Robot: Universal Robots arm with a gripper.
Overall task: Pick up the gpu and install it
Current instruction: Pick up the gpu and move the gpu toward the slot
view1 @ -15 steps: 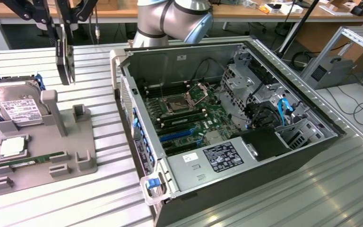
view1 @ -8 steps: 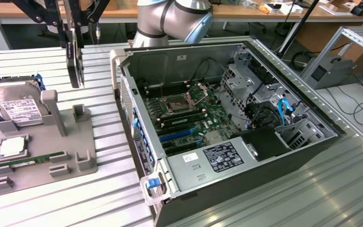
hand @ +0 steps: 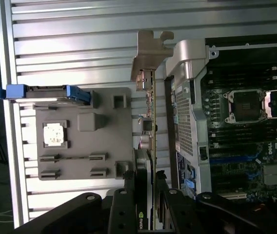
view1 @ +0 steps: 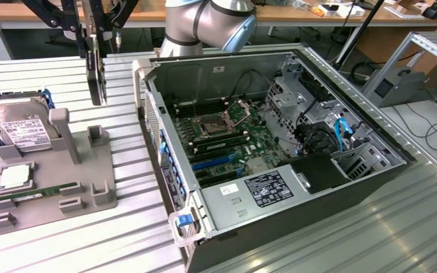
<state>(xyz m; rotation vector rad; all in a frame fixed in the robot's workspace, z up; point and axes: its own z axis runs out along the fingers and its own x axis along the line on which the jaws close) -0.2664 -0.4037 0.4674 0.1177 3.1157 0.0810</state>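
One pincer [view1: 97, 37] is clenched on the gpu [view1: 95, 79], holding it on its thin edge above the surface [view1: 89, 253], between the grey tray [view1: 82, 165] and the open computer [view1: 340, 193], likely to suit a slot.

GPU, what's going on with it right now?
The gripper is clamped on the gpu and holds it hanging vertically in the air, above the table between the grey parts holder and the open computer case. The card is not in the case yet. The hard drive stands in the holder.
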